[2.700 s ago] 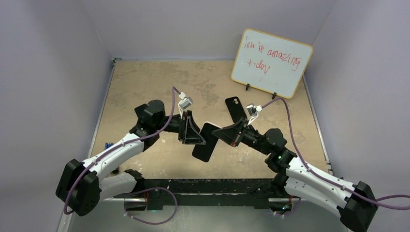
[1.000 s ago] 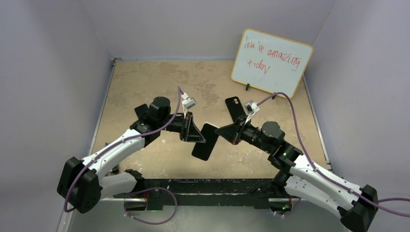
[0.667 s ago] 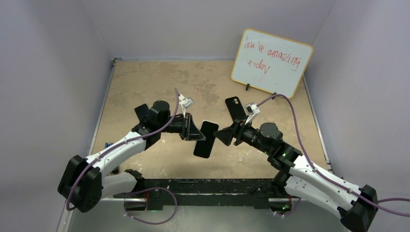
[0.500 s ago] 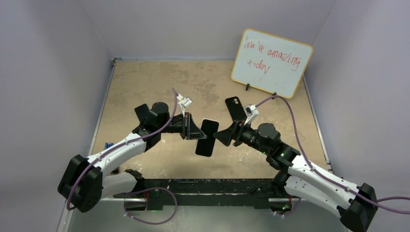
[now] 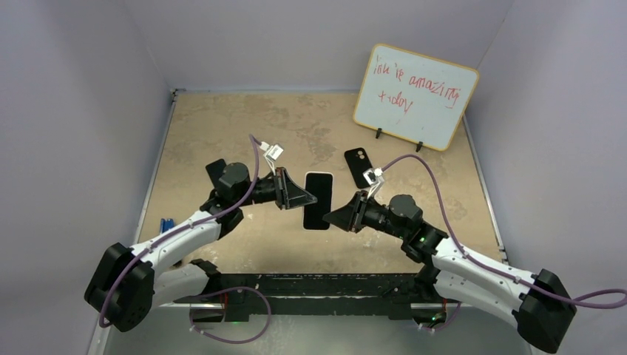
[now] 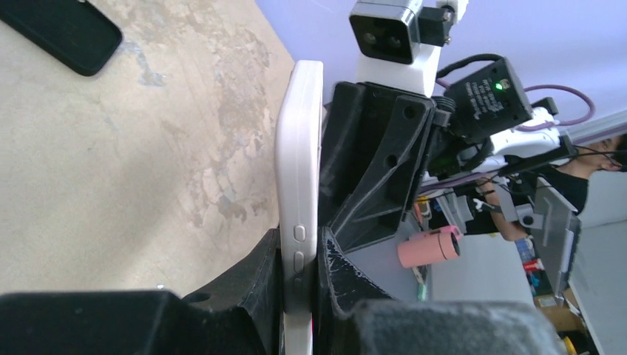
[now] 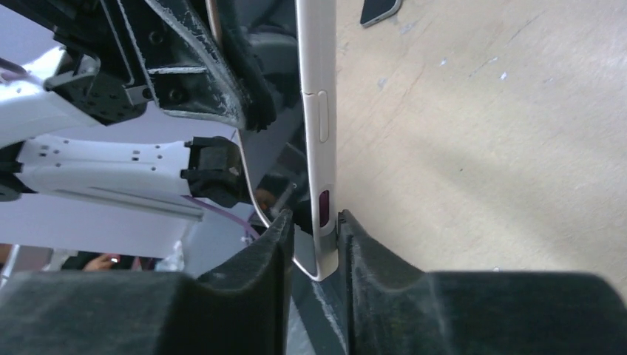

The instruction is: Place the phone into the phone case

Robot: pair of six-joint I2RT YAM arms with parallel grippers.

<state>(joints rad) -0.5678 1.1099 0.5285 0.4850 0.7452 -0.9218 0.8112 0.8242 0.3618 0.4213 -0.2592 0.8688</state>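
Top external view: the one phone (image 5: 318,200) now stands nearly straight up and down at centre frame, screen toward the camera. 2.7 s ago it lay slanted and lower. It hangs between the left gripper (image 5: 307,200) and the right gripper (image 5: 330,217), two in all. The right gripper has dropped toward the lower right of the phone. The single phone case (image 5: 360,167), upper right of the phone, lies flat on the worktop (image 5: 222,126) and is still partly hidden by the right arm. One whiteboard (image 5: 414,96) stands at the upper right, unmoved.

Left wrist view: the left gripper (image 6: 299,285) has its jaws pinched narrowly on the phone (image 6: 299,148), seen edge-on. The phone case (image 6: 63,29) lies at the upper left.

Right wrist view: the right gripper (image 7: 316,237) has its jaws closed narrowly around the phone's (image 7: 318,111) side edge. A corner of another dark flat object shows at the top.
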